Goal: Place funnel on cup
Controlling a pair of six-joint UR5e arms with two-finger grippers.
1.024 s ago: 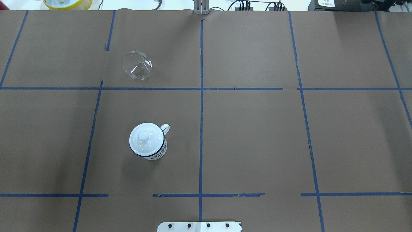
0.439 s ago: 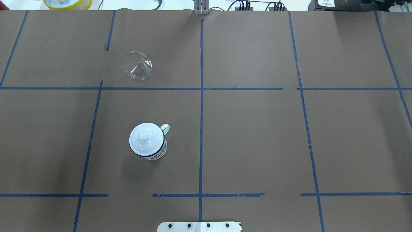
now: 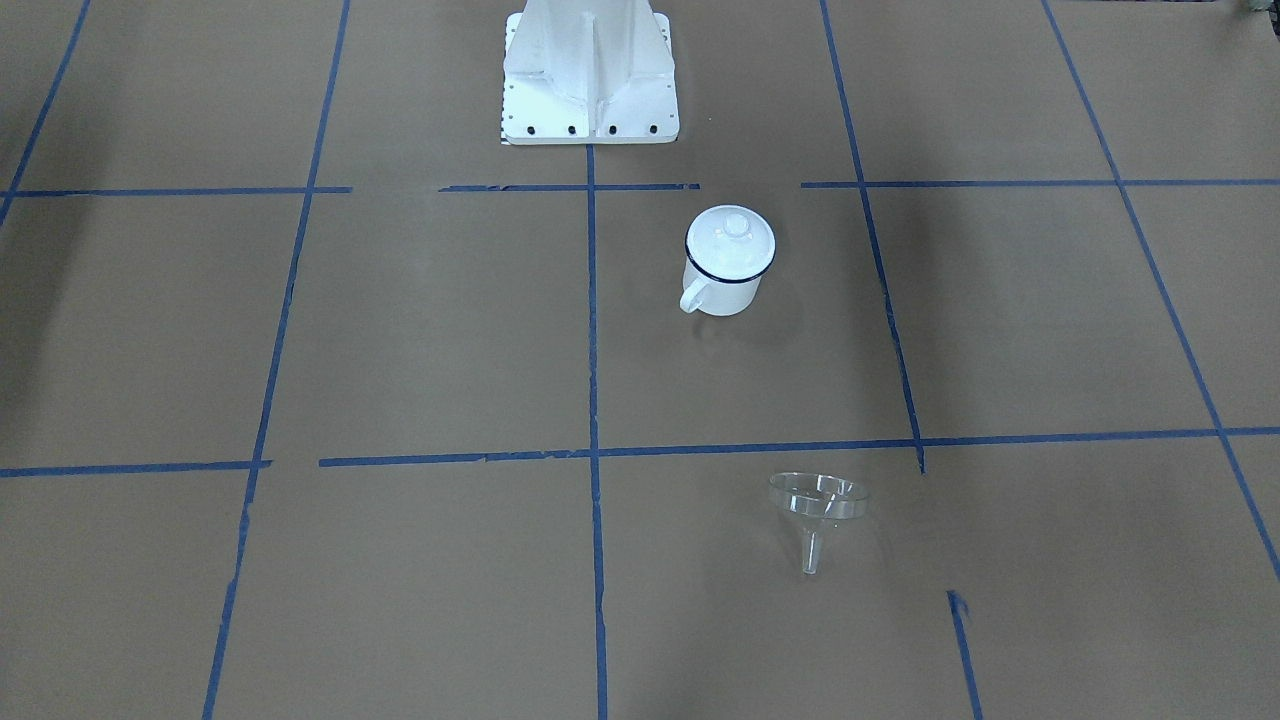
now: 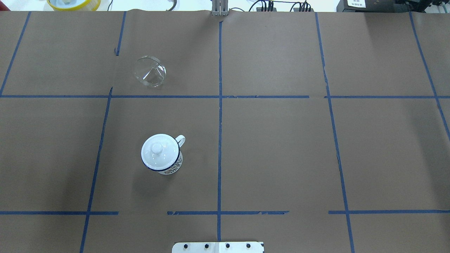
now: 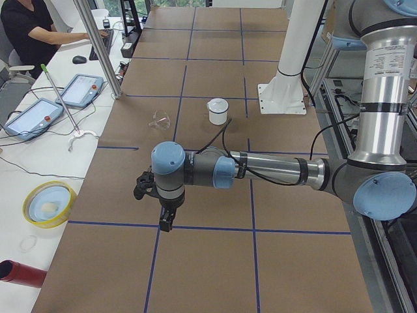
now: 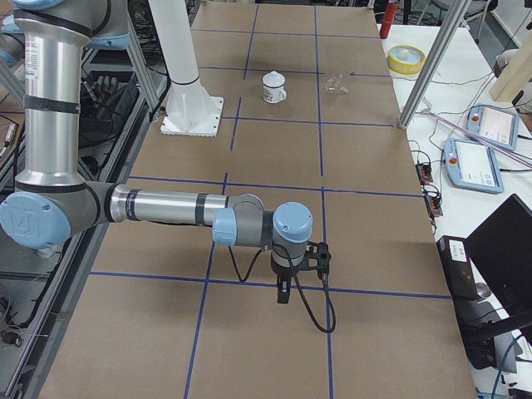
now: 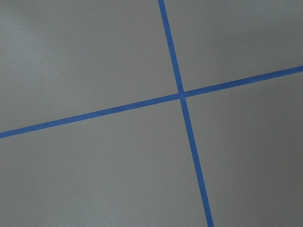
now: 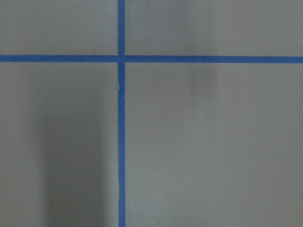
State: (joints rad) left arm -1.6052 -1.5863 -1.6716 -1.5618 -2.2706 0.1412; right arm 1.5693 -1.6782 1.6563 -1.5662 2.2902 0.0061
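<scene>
The clear funnel (image 4: 150,72) lies tilted on the brown table at the far left; in the front-facing view (image 3: 815,500) its stem points toward the camera. The white cup (image 4: 175,166) with a dark blue rim stands nearer the base, its handle toward the table's middle. A round white knobbed lid (image 4: 159,151) sits on the cup. The left gripper (image 5: 166,218) shows only in the exterior left view, high over the table far from both. The right gripper (image 6: 284,291) shows only in the exterior right view, at the other end. I cannot tell whether either is open or shut.
The white robot base plate (image 4: 218,247) is at the near edge. Blue tape lines cross the table. A yellow-rimmed bowl (image 5: 47,202), tablets (image 5: 81,90) and a metal pole (image 5: 98,45) stand on the side bench, where an operator (image 5: 29,29) sits.
</scene>
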